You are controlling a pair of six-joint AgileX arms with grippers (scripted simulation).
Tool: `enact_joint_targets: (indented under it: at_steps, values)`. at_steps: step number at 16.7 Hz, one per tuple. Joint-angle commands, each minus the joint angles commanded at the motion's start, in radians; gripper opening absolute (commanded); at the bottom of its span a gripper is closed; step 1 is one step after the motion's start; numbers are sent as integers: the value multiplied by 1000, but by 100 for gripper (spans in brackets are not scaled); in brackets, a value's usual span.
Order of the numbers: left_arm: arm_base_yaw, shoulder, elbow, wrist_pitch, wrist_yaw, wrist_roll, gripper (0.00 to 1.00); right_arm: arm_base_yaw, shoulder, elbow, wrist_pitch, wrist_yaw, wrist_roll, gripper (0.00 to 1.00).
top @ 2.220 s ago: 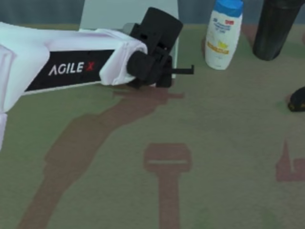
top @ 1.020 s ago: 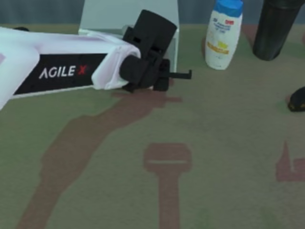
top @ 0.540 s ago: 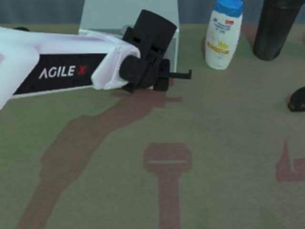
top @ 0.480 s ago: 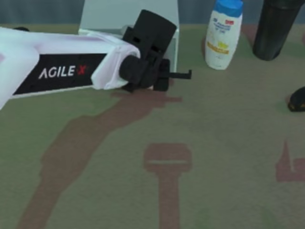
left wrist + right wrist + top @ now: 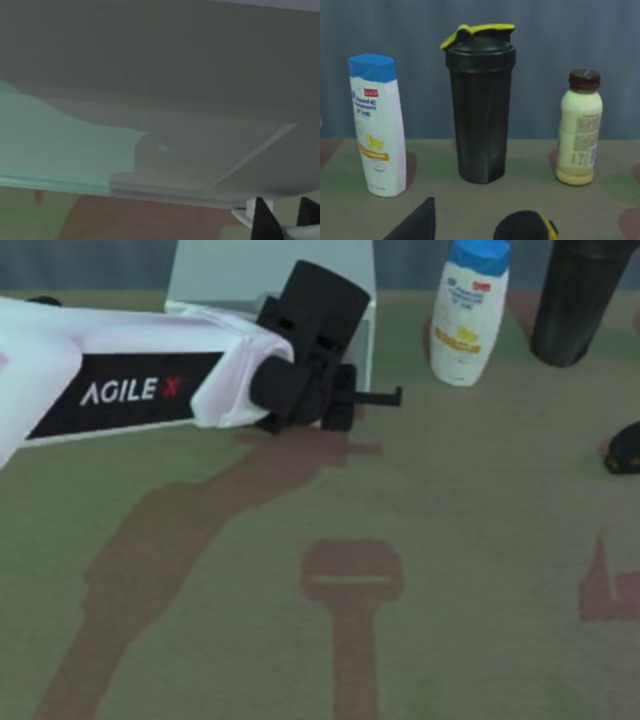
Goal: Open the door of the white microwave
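With the left gripper (image 5: pixel 375 397) at the door (image 5: pixel 165 150) of the white microwave (image 5: pixel 270 270), finger state indeterminate, swing outward about the door's hinge, probably slowly.

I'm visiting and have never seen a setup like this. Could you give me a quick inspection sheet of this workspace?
Surface: table with green and reddish-brown patches.
Job's things: white microwave at the far edge, left of centre; its front and door are hidden by the arm from above.
Clutter: white blue-capped bottle, black shaker with yellow lid, pale yellow bottle, a small black and yellow object.
Grippers: left gripper at the microwave's front right corner; right gripper only partly seen.
Cables: nothing seen.
Surroundings: grey-blue backdrop.
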Motion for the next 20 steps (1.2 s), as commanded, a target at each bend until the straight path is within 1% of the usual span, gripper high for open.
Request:
enact_joint_targets:
  at_steps: [7, 20]
  values:
    - [17, -40, -64, 35, 35, 58, 0, 0, 0, 0, 0, 0, 0, 100]
    - [17, -40, -65, 35, 35, 58, 0, 0, 0, 0, 0, 0, 0, 100]
